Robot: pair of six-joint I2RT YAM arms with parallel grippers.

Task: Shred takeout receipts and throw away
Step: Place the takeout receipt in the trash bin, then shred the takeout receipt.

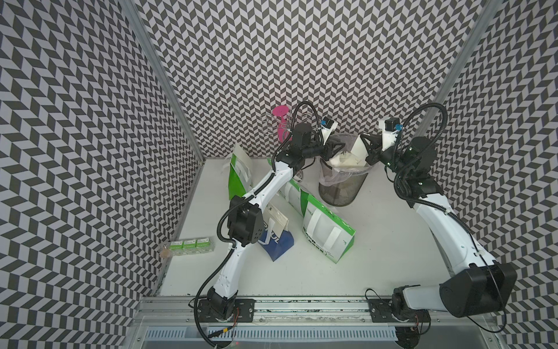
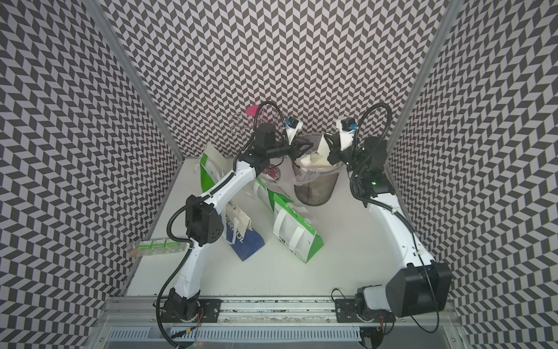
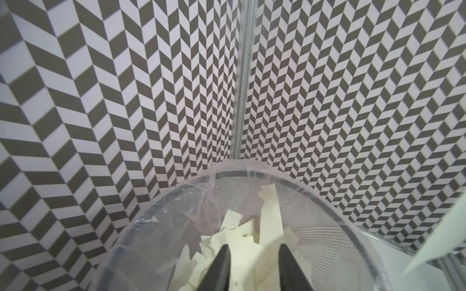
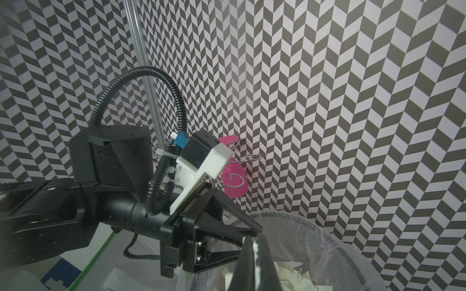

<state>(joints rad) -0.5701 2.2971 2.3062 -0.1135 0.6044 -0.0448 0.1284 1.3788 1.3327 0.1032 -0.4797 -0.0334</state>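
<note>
A black mesh bin with a clear liner stands at the back of the table. Torn receipt pieces fill it. My left gripper hangs over the bin's mouth, open, with nothing between its fingers. From the opposite side my right gripper is shut on a white receipt piece just above the rim. That sheet also shows at the edge of the left wrist view, as a pale receipt piece. The two grippers' tips nearly meet over the bin.
Three green-and-white paper bags and a blue-and-cream bag lie left of and in front of the bin. A pink stand with wire hooks is behind my left arm. A pack of green boxes sits by the left wall.
</note>
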